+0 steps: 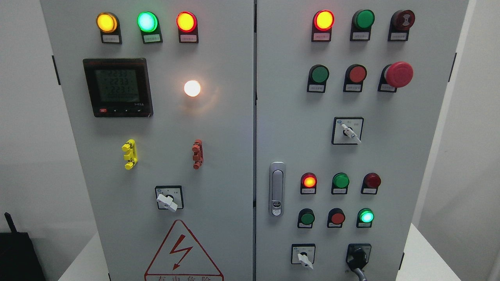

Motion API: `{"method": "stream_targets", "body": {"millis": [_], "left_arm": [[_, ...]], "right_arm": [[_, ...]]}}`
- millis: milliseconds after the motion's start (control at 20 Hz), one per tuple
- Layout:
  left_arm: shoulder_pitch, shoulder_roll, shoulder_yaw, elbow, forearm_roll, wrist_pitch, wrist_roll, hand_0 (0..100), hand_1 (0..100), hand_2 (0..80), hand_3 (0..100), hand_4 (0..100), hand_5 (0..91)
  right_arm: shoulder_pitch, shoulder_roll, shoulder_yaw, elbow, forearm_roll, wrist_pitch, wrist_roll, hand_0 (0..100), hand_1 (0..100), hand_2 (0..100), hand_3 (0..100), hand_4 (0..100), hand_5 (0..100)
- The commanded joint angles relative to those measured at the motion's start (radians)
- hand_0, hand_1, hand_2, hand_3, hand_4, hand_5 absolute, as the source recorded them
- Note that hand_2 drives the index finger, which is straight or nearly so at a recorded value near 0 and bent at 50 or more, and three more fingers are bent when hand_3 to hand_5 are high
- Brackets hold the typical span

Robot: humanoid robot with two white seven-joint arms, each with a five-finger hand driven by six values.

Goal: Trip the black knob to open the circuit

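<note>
Black knob on grey cabinet sits untouched by any hand.

Matt, smooth grey painted sheet-metal cabinet doors. Polished, shiny chrome door latch. Glossy translucent plastic domed indicator lamps. Smooth, slightly shiny red plastic mushroom-shaped stop button. Dull black plastic knob at lower right. Glossy black plastic meter bezel around a glassy screen.

Bright, even, sharp view; the white lamp glares, casting a warm halo.
</note>
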Motion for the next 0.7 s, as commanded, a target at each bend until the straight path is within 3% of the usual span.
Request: {"method": "stream_targets", "body": {"millis": [0,650], "left_arm": [[0.000,0.000,0.000,0.000,-0.023,0.000,0.000,12,39,0.0,0,0,0.0],[0.000,0.000,0.000,0.000,-0.023,-0.001,0.000,12,39,0.0,0,0,0.0]], "right_arm": [[-0.003,0.004,0.010,-0.005,0.000,-0.003,0.003,0,0,0,100,100,98],[0.001,0.004,0.005,-0.006,0.000,-0.004,0.002,0,0,0,100,100,98]]}}
